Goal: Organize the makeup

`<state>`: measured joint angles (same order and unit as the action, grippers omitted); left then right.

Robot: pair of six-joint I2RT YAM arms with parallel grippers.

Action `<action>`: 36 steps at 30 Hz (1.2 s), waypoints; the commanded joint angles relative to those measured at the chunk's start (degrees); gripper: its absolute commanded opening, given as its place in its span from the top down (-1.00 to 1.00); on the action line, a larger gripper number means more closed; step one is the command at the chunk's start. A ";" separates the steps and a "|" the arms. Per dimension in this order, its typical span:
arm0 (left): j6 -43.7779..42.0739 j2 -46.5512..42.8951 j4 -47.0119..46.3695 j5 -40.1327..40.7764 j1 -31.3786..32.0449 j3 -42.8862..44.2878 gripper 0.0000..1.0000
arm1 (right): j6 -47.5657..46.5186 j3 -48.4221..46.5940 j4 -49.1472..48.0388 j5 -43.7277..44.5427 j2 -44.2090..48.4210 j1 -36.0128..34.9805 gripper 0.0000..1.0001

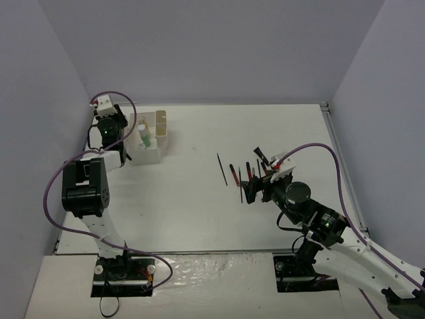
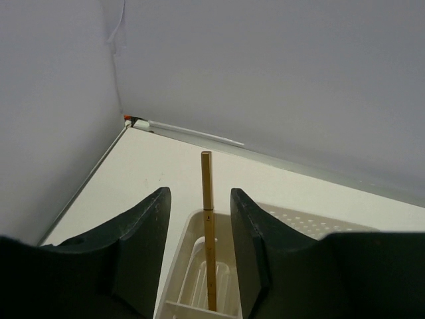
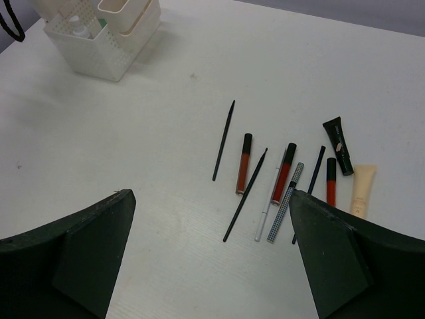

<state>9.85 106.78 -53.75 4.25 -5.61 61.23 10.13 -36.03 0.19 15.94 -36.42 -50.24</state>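
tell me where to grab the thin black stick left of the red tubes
Grip the black stick near its middle, coming straight down with the jaws across its width. It lies flat on the table, long and thin, apart from the nearest red tube, so both sides look free.

box [image 1: 152, 141] on table [image 1: 186, 212] | bottle [image 1: 143, 137] in box | pencil [image 2: 208, 232] standing upright in box | row of pencils and tubes [image 3: 283, 174] lying on table, well right of box | one thin stick [image 3: 224, 141] on row's side nearest box
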 commanded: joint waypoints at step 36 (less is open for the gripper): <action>11.26 -50.81 83.55 -16.03 16.29 -3.85 -0.94 | 20.02 -7.11 -0.36 -0.29 -41.11 10.92 -0.38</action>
<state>21.76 58.37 30.96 -8.21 9.60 58.54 27.08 -45.19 1.51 14.11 -77.78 -40.74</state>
